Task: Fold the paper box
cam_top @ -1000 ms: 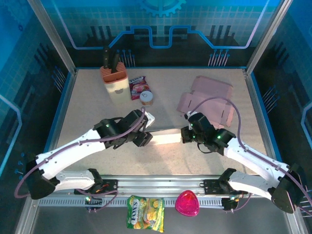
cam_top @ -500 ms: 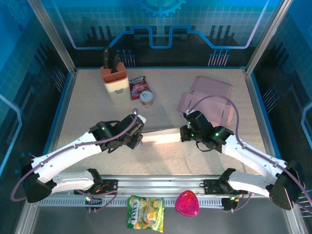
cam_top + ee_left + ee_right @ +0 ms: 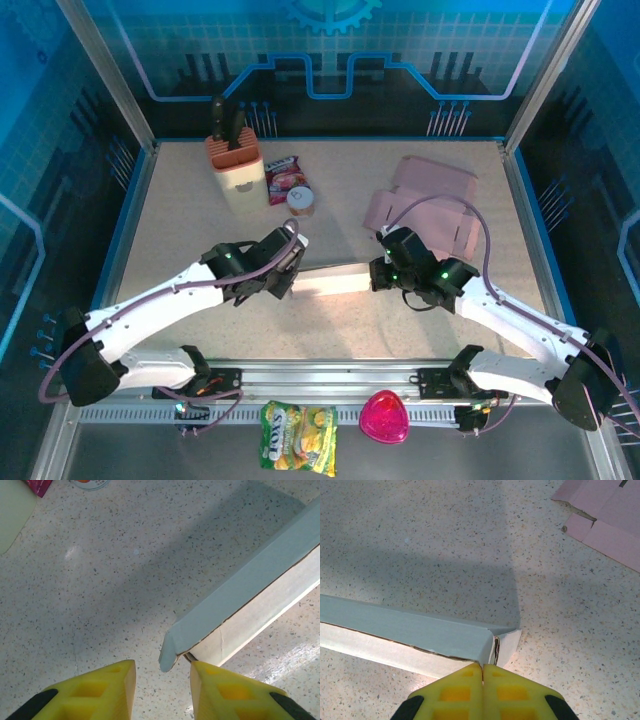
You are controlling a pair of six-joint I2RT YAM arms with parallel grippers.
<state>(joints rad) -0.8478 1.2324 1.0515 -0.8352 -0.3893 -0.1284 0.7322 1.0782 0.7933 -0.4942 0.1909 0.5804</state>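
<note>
Paper box (image 3: 335,281) is showing off-white, top face pale grey-green. Table (image 3: 180,220) is showing speckled beige. Left gripper (image 3: 162,667) and right gripper (image 3: 482,667) are showing yellow fingers.

White arms (image 3: 150,308), black joints (image 3: 446,281), purple cables (image 3: 440,202), yellow grid-patterned fingers (image 3: 100,692).

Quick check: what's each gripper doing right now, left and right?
Left gripper: open, with the end of the paper box between its fingers, unclamped.
Right gripper: closed at the box's other end; whether it pinches cardboard cannot be told.
</note>
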